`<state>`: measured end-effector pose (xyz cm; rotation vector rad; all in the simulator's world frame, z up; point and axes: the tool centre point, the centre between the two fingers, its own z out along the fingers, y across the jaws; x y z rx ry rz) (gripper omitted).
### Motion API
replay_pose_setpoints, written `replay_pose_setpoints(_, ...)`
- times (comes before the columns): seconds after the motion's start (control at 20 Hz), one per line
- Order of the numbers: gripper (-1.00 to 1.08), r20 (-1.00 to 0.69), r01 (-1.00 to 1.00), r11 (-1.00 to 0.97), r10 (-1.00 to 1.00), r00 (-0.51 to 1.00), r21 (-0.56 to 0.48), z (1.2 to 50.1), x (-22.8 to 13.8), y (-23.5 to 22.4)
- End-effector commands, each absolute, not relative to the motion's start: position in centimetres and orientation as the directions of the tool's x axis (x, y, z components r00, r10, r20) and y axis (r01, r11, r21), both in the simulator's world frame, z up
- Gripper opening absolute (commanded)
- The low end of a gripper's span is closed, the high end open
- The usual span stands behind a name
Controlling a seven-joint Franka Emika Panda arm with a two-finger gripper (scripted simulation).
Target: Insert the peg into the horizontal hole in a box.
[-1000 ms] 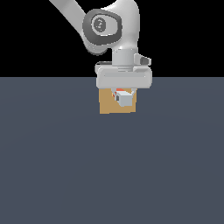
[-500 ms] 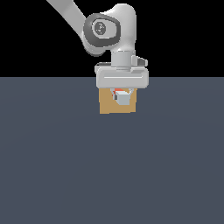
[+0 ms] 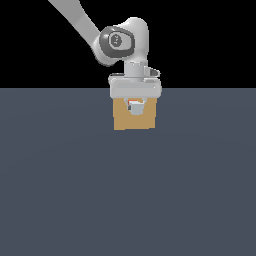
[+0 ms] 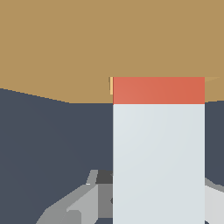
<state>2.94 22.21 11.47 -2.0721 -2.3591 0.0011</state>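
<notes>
The tan box (image 3: 134, 120) stands on the dark floor, directly behind my hand in the exterior view. My gripper (image 3: 135, 108) is shut on the peg (image 3: 135, 104) in front of the box's face. In the wrist view the peg (image 4: 158, 148) runs forward from between my fingers (image 4: 74, 205). Its long white half is nearest and only a short orange-red band shows. That band ends at the box (image 4: 87, 43), where a sliver of the hole (image 4: 111, 85) and its lighter orange edge shows beside it. The peg's tip is hidden inside the hole.
A flat dark grey-blue floor (image 3: 128, 200) spreads around the box on all sides. The white arm (image 3: 120, 42) rises from the hand toward the exterior view's upper left. Nothing else stands in view.
My hand has drifted slightly toward the exterior view's left and up against the box, with the peg still held. The wrist joint above it has sunk lower.
</notes>
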Motion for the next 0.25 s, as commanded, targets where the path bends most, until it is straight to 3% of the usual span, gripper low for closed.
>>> replay_pose_setpoints(0.0,-1.0,0.001,0.992,0.126,0.992,-0.126,0.002,11.66,3.0,23.06)
replay_pose_setpoints(0.2,-1.0,0.001,0.992,0.126,0.992,-0.126,0.002,11.66,3.1,23.29)
